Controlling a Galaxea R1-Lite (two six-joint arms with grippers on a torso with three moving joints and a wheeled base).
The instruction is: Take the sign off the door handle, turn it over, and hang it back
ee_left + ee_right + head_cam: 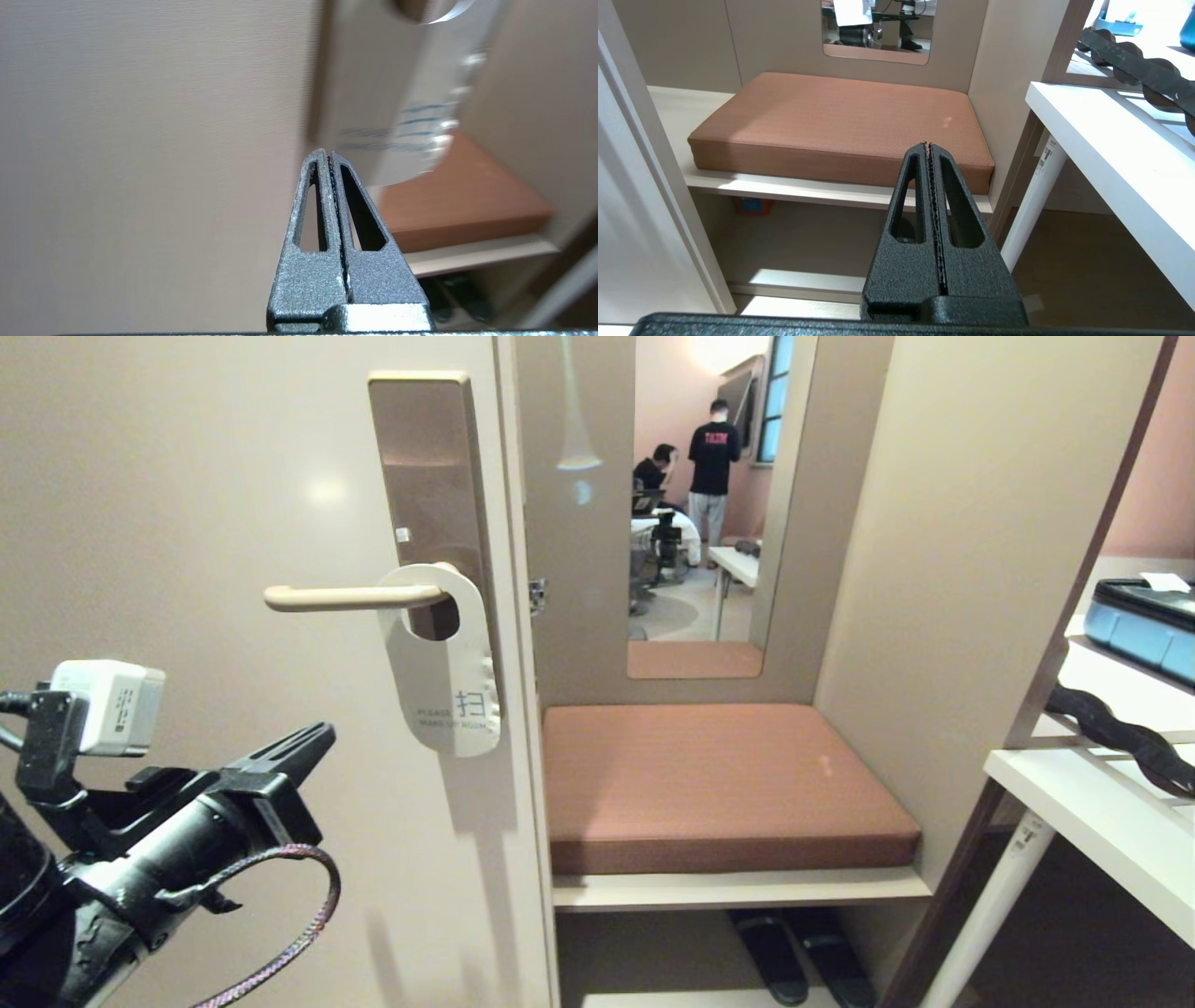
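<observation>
Hanging white face out on the door handle, the sign has been turned and hung back — the withdrawal is the step in hand. Left gripper, fingers pressed shut and empty, sits low and left of it. Right gripper idles closed near the cushion.

Hotel room entry, door handle carrying a "please make up room" sign, cushioned seat in an alcove beside the door, wall mirror above the seat, slippers beneath it
</observation>
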